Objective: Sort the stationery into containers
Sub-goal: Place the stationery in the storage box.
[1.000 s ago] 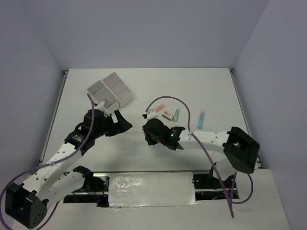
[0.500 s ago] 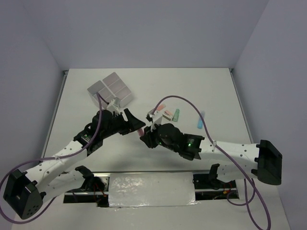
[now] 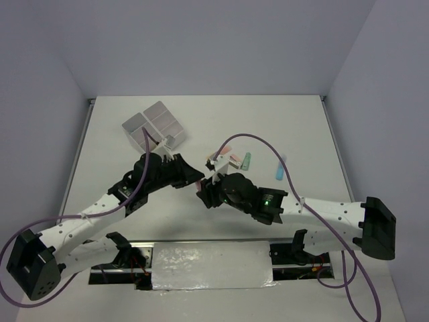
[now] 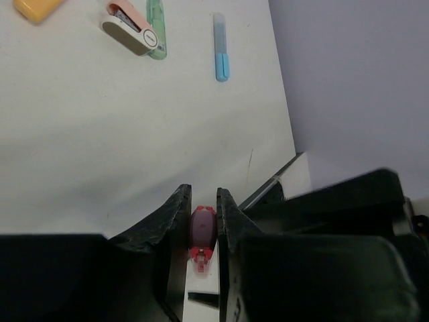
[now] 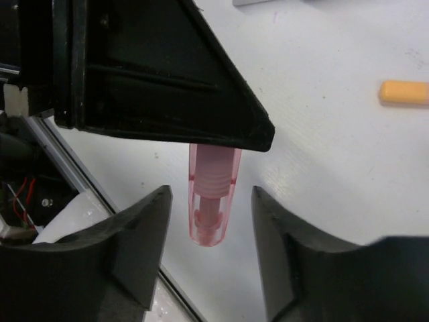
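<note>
Sorting seems unfinished: left claw point(image 4: 202, 218) pinches pink marker point(image 4: 202, 231), right claw point(image 5: 211, 201) spread around it, green marker point(image 4: 155, 27) and blue marker point(image 4: 220, 47) loose on worktop point(image 4: 100, 134).

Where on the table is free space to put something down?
Bare: the far strip from the white container to the right edge, and the patch right of the light blue marker. Crowded: the centre, where both arms meet, and around the green marker.

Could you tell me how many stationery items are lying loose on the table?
4: an orange piece, a pink-and-white item, a green marker and a light blue marker, in a row mid-table; the arms may hide others.
</note>
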Controlling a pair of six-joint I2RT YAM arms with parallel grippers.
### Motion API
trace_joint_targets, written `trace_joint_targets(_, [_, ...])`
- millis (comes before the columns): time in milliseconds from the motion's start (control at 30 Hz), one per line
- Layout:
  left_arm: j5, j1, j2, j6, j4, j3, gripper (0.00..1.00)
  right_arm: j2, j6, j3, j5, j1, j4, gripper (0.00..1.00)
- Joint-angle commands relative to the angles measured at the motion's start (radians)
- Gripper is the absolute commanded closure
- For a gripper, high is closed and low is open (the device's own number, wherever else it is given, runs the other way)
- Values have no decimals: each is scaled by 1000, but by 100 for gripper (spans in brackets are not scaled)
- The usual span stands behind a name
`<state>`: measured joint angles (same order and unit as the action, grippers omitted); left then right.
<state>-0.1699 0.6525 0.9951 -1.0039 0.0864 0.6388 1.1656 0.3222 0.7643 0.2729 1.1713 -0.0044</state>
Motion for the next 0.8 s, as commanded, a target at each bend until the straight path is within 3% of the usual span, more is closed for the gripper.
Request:
trace_joint_targets(0, [16,21,11,76,29,65,100,-52,-2,6,49,7,34,39])
trace_joint_targets(67, [120,21,31,179,-29,129,100,-82,8,-5,112,7,17,24])
trace_joint_targets(100, [177,21,46,207,-128,159,100,-96,14,-16,135,2,-8,21])
trace_joint_targets(133, [364,18,62,232,-173,188,100,-109,21,-20,155,-2,-23,21])
trace_joint_targets(200, [595,-2,128,306,-234,265,100,-153,23,-26,169,-7,-63,20])
trace_joint_targets(333, [752,-108,288,425,-211,415,100,-234,18,-39,189,-9,-115,20])
trace_joint_targets(500, [853,-290,538,409,-244,678,100,-311,20,-74,196,-9,-157,20])
trace_joint_targets(767, [900,-381,784,464,-113,887,100,-348,26,-132,164,-15,-154,20])
